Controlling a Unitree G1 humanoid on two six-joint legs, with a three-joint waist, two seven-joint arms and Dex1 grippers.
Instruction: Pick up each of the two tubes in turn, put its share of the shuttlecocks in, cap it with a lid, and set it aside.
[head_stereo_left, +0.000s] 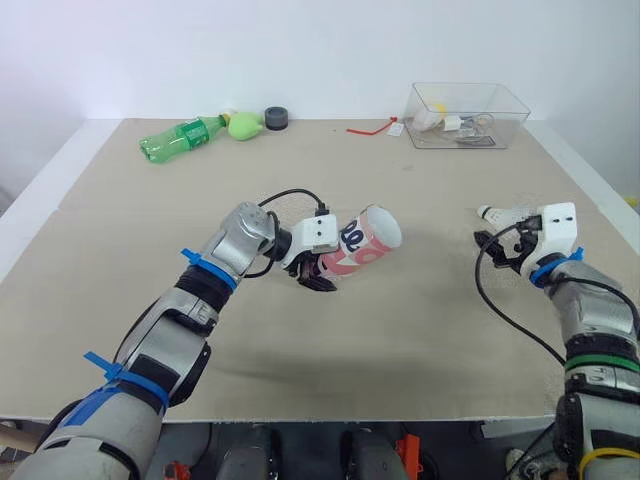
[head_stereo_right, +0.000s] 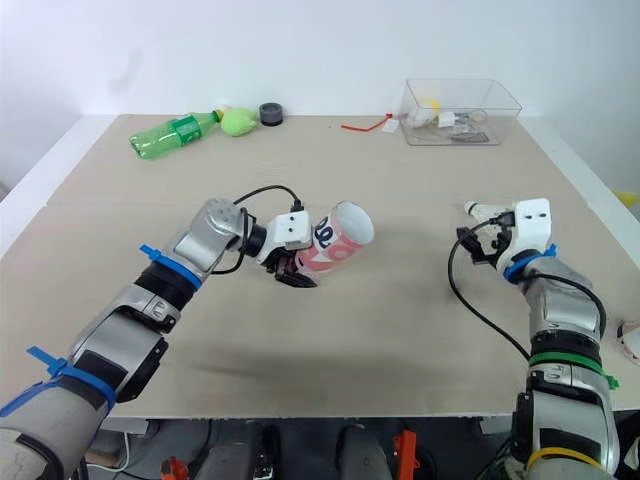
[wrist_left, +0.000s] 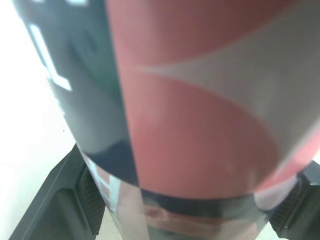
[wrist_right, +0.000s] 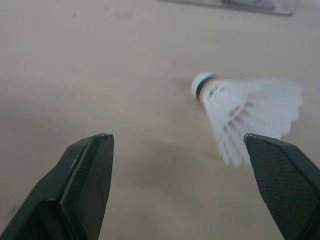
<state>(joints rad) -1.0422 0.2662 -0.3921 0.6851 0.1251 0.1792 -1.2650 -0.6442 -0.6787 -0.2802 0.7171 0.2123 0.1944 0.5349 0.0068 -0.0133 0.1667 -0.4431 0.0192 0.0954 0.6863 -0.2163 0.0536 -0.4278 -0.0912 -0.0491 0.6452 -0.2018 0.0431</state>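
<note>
A red, white and dark tube (head_stereo_left: 362, 243) is held tilted just above the middle of the table, its open mouth pointing to the far right. My left gripper (head_stereo_left: 318, 270) is shut on its lower end; in the left wrist view the tube (wrist_left: 190, 125) sits between both black fingers (wrist_left: 60, 200). A white shuttlecock (head_stereo_left: 500, 213) lies on the table at the right. My right gripper (head_stereo_left: 500, 246) hovers just short of it, open, and the shuttlecock (wrist_right: 245, 112) lies beyond its spread fingertips, nearer one of them.
A clear plastic box (head_stereo_left: 465, 113) with small items stands at the far right. A green bottle (head_stereo_left: 180, 137), a green round object (head_stereo_left: 243, 124) and a black ring (head_stereo_left: 276, 118) lie along the far edge, with a red strip (head_stereo_left: 372, 127) nearby.
</note>
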